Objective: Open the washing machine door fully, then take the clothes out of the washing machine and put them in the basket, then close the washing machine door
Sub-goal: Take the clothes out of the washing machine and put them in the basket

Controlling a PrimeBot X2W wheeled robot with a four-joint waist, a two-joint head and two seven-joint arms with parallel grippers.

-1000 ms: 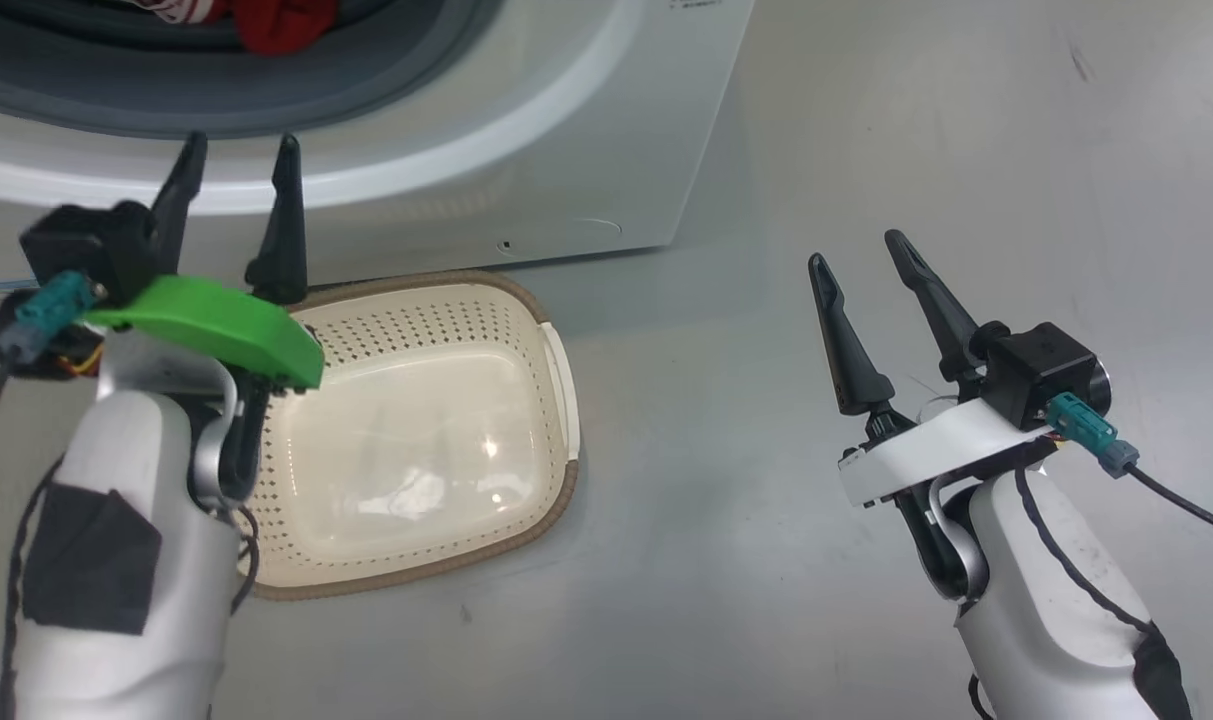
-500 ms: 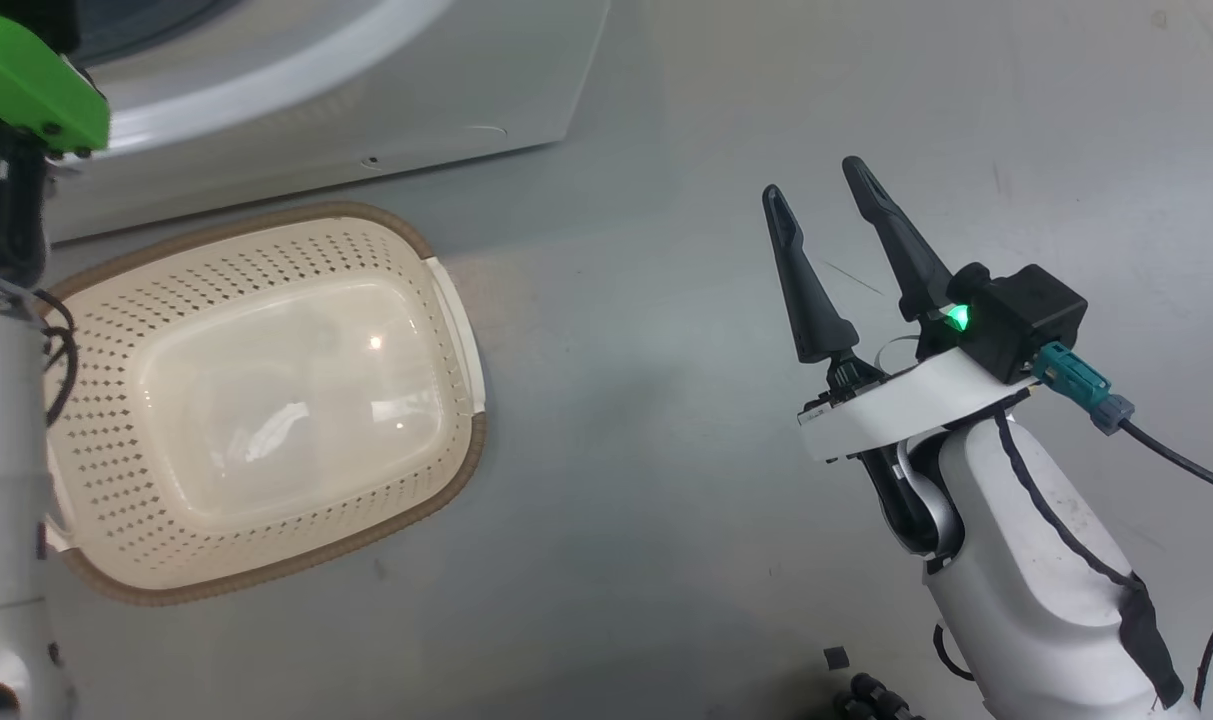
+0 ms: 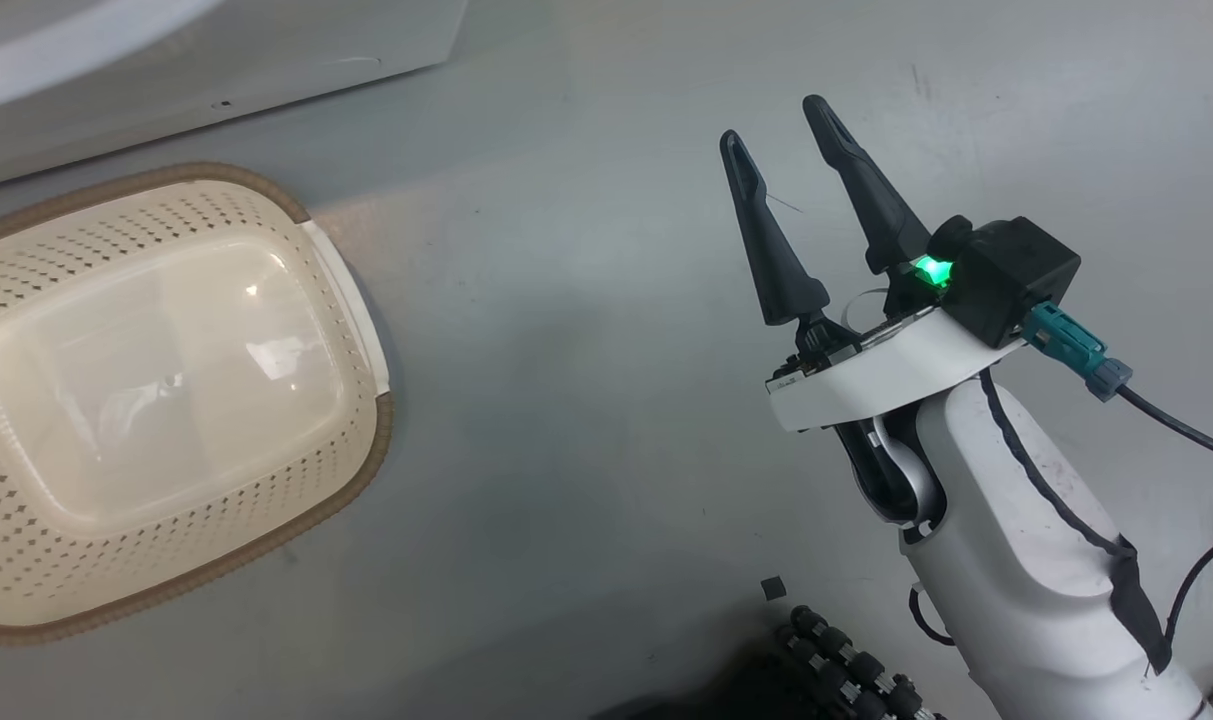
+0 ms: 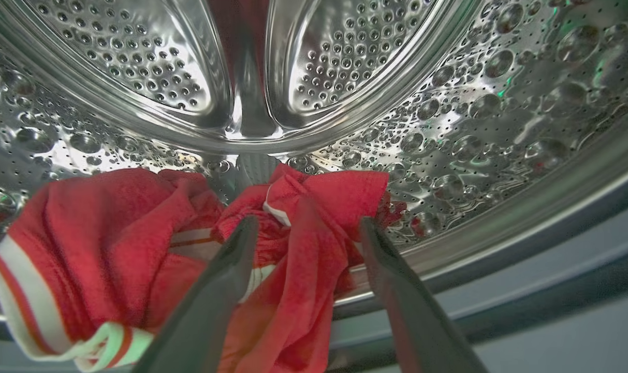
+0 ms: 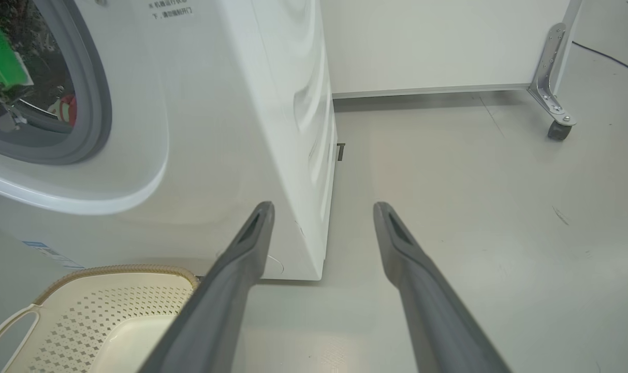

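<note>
Red clothes (image 4: 101, 233) in drum (image 4: 345, 52), left fingers (image 4: 228, 269) wide, cream basket (image 3: 116, 215), right fingers (image 3: 771, 250) wide

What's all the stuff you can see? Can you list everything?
washing machine: one, white, on the grey floor
drum: one, shiny steel, inside the washing machine
clothes: one heap, red with white stripes, low in the drum
basket: one, cream with brown rim, empty, before the washing machine
caster wheel: one, dark, far across the floor
left gripper: one, dark, open, in the drum at the clothes
right gripper: one, dark, open, over the floor right of the basket
</note>
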